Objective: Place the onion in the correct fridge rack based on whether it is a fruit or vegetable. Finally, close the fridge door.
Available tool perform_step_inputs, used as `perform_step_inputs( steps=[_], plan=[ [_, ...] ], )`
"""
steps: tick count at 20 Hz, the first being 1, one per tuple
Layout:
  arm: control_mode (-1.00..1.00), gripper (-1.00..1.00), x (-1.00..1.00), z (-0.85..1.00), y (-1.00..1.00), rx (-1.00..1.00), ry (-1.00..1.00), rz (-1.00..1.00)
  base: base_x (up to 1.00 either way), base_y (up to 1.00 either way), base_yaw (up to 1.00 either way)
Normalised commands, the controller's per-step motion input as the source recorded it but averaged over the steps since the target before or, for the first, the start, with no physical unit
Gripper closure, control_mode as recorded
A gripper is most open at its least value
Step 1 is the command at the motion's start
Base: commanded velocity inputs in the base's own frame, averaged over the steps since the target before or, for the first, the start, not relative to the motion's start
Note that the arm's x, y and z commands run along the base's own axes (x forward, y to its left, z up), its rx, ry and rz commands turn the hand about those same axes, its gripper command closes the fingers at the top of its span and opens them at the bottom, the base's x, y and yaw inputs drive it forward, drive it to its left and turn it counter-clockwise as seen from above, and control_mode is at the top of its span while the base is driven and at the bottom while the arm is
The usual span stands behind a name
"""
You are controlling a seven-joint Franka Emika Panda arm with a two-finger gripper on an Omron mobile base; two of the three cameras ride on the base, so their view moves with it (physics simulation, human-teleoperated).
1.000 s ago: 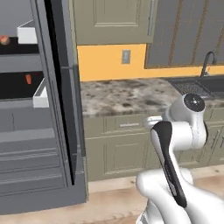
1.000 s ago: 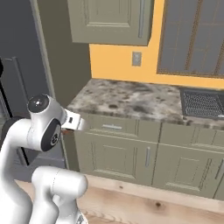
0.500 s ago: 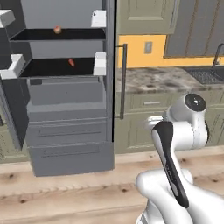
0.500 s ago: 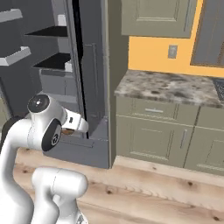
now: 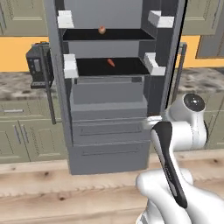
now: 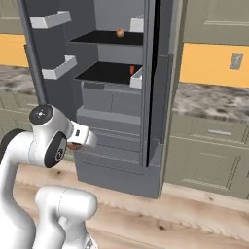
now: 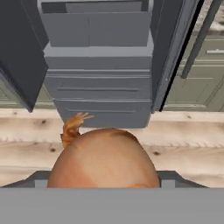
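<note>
The onion (image 7: 103, 162), orange-brown with a dry tuft at its top, sits close to the lens in the hand view, and my gripper (image 6: 74, 144) is shut on it. In the right base view a brown sliver of the onion (image 6: 74, 146) shows under the hand, held low in front of the fridge's drawers (image 6: 114, 138). The fridge (image 5: 109, 100) stands open straight ahead. Its upper rack (image 5: 109, 36) carries a small round pinkish item (image 5: 101, 29). A small red-orange item (image 5: 111, 62) lies on the lower rack (image 5: 111, 70).
Both fridge doors hang open, the left door (image 5: 54, 83) and the right door (image 5: 174, 65), each with white bins. Counters and green cabinets (image 6: 214, 146) flank the fridge, and a coffee machine sits on the left counter. Wooden floor (image 7: 183, 135) lies below.
The whole picture has swung from the counter and sink to face the open fridge head-on, so the base has moved. The arm keeps its pose with the onion held.
</note>
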Motion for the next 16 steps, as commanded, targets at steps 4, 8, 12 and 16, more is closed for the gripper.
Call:
perform_step_inputs(
  steps=[4, 8, 12, 16],
  plan=[
    [1.00, 1.00, 0.00, 0.00, 0.00, 0.00, 0.00, 0.00, 0.98, 0.45, -0.04],
    [1.00, 1.00, 0.00, 0.00, 0.00, 0.00, 0.00, 0.00, 0.92, 0.20, -0.11],
    [1.00, 1.00, 0.00, 0.00, 0.00, 0.00, 0.00, 0.00, 0.62, 0.01, -0.10],
    [1.00, 1.00, 0.00, 0.00, 0.00, 0.00, 0.00, 0.00, 0.75, 0.52, -0.13]
  ],
)
